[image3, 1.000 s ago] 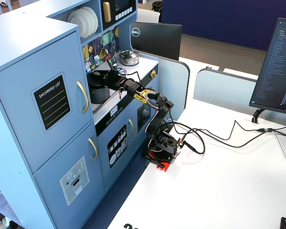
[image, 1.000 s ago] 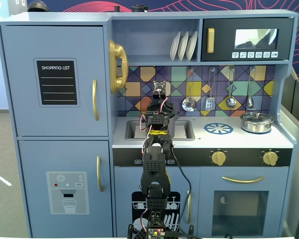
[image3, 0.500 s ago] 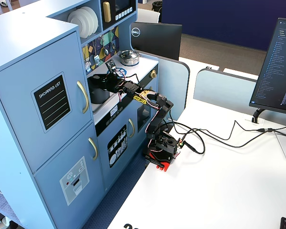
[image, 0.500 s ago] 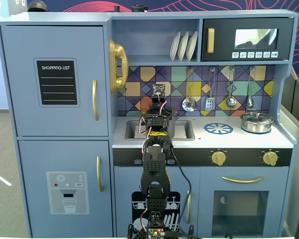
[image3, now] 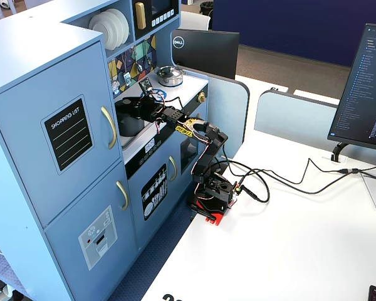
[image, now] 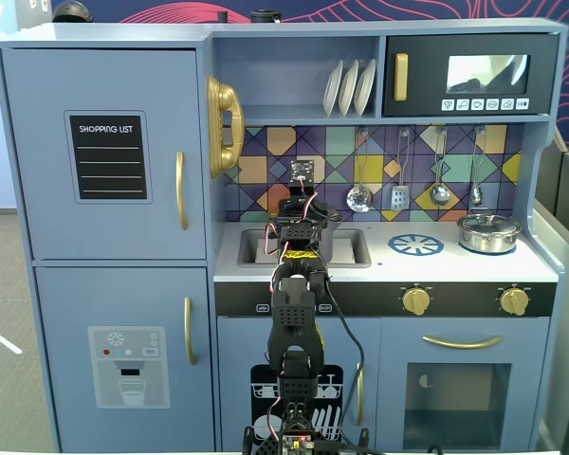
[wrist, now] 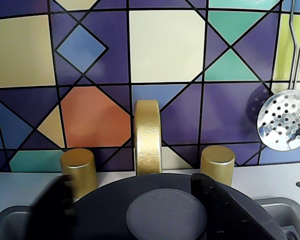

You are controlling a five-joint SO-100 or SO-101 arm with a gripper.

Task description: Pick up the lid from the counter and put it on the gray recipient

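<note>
In a fixed view from the front, I am reaching over the pale counter (image: 455, 268) of a blue wooden toy kitchen, with my black arm (image: 295, 313) rising from the table below and stretching toward the recessed gray sink (image: 251, 248). Three white plates (image: 349, 87) are standing in the upper shelf, four silver utensils are hanging on the patterned tile backsplash (image: 266, 171), and one shiny silver lidded pot (image: 488, 232) is sitting on the right burner, well apart from me. Two gold knobs are showing on the stove front.

In the wrist view, my claw (wrist: 140, 220) is opening its two dark fingers (wrist: 217, 205) to let go of the flat round matte dark-gray lid (wrist: 105, 220) with its small centre knob, which is filling the lower frame. The lid is hovering or resting over the sink area; I cannot tell whether it is touching anything beneath. Behind it one gold arched faucet (wrist: 148, 135) and two gold cylindrical taps are standing against the tiles, and one perforated silver skimmer (wrist: 284, 120) is hanging at right.

In the other fixed view, from the side, the matte gray cylindrical pot (image3: 130, 122) is sitting in the sink with the lid at its top, under my claw. The white desk (image3: 288, 238) is carrying my base, cables and a monitor (image3: 368, 88).
</note>
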